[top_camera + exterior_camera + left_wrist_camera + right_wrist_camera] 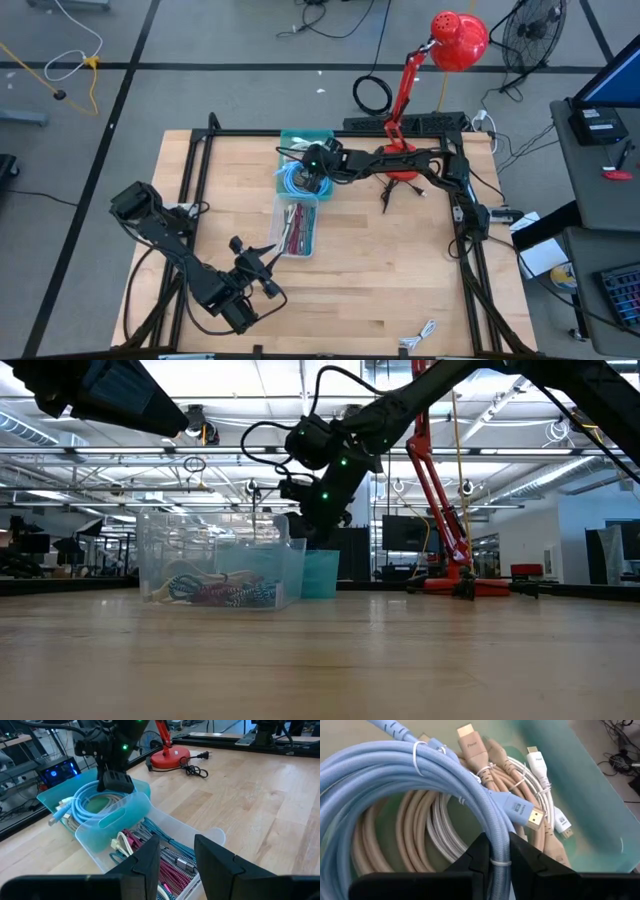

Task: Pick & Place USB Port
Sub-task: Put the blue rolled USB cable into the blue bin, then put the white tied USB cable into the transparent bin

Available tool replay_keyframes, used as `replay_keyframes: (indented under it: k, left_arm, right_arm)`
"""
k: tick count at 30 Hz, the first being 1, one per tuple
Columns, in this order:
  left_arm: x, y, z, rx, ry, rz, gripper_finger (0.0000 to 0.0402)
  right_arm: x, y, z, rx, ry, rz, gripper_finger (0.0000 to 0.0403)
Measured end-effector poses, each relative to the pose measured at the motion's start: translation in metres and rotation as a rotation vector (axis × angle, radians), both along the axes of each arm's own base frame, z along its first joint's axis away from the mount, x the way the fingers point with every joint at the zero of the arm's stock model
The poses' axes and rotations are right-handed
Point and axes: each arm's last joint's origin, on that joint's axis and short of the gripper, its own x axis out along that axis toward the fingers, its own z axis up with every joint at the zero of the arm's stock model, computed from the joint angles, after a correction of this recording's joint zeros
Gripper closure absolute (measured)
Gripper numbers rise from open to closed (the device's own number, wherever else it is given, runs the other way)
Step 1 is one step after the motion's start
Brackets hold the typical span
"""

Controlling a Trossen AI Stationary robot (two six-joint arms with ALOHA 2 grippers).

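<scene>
A teal bin at the table's far middle holds coiled cables: a light blue one, a beige one and a white one. My right gripper reaches down into this bin, shut on the blue coil. On the bin's near side stands a clear bin with braided teal and pink cables ending in small metal plugs. My left gripper hovers open on the near side of the clear bin, slanting down toward it, with nothing between its fingers. My right gripper pinches the light blue cable's coil between its two fingers at a bundled stretch with a white tie. The fingers slant down from the table's right and far side, across the strands. The coil lies in the teal bin on the other cables.
A red desk lamp stands with its base at the far right, its black cord and plug on the wood. A small white cable lies near the front edge. Bare wood spreads to the right of the bins.
</scene>
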Motion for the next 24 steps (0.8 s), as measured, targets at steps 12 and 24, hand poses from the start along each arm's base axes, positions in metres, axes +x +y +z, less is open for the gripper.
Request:
replay_keyframes:
  k: [12,24]
  left_arm:
    - [0.0,0.0,0.0,0.004,-0.005,0.001,0.0277]
    - [0.0,0.0,0.0,0.006,-0.003,0.0,0.0277]
  right_arm:
    - [-0.003,0.005,-0.001,-0.007,0.03,-0.012,0.029]
    - [-0.004,0.034,0.042,-0.134,-0.029,0.036,0.0194]
